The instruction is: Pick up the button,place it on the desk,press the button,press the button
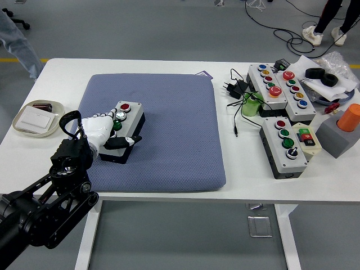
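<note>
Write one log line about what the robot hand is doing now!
left hand: over button box, fingers on its buttons | box: on blue pad | right hand: not in view

From my station, I see a pad (169, 124) lying on the left half of the tabletop (236, 180). On the pad's left part sits a button box (125, 130), with my left hand (100, 132) resting on its near-left end. Left of the pad, near the tabletop's edge, is a tray (35, 121). Right of the pad lie a plug and cable (235, 90), and right of them two button panels (281, 87) side by side. In front of those sits another button box (284, 146), with a block (339, 138) to its right.
</note>
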Controlling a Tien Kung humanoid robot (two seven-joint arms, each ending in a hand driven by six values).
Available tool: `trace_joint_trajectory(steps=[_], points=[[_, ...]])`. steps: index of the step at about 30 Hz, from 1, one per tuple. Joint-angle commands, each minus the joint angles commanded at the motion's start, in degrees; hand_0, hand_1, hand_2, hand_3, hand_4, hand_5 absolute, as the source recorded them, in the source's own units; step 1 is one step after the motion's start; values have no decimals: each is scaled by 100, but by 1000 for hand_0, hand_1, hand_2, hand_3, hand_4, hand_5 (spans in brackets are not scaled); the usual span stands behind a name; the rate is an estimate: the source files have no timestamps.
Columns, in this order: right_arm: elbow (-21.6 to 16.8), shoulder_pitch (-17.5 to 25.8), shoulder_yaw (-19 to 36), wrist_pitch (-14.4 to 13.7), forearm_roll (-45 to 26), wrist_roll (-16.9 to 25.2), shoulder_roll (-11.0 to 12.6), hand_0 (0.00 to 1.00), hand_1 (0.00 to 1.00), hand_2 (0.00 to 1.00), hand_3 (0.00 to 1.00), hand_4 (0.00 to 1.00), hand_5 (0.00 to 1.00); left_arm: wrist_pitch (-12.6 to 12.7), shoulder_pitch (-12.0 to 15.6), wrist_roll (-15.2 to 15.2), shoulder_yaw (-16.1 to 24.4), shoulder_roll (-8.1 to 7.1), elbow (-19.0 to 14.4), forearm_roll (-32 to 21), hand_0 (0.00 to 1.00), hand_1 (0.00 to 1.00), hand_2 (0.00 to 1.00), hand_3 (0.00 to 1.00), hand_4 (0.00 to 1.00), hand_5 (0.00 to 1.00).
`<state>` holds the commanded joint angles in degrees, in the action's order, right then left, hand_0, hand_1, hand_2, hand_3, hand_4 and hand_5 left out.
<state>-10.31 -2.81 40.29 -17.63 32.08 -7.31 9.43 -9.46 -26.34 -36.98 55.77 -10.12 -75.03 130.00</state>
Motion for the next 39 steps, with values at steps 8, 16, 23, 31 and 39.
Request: trace_joint_trajectory(steps=[8, 16, 23, 31, 39], points=[[0, 1, 8, -1, 13, 1, 3, 631, 473, 530, 584, 265, 11, 42, 55, 0, 128, -13, -59, 0, 631, 858, 984, 998, 998, 708], [0, -16, 11, -2, 5, 3, 4, 631, 472, 529, 584, 265, 10, 51, 37, 0, 203, -37, -119, 0, 527, 767, 931, 998, 998, 652], [0, -29, 29, -3, 25, 0, 4, 631, 471, 529, 583, 266, 9, 85, 17, 0, 138, -58, -153, 0, 366, 579, 715, 992, 935, 383], [0, -34, 34, -7, 21, 0, 4, 631, 468, 527, 583, 266, 9, -226, -43, 0, 124, -75, -61, 0, 427, 453, 477, 822, 749, 147], [0, -46, 33, -5, 18, 1, 1, 630, 469, 527, 583, 266, 9, -273, -106, 0, 81, -130, -59, 0, 427, 329, 302, 467, 670, 2]])
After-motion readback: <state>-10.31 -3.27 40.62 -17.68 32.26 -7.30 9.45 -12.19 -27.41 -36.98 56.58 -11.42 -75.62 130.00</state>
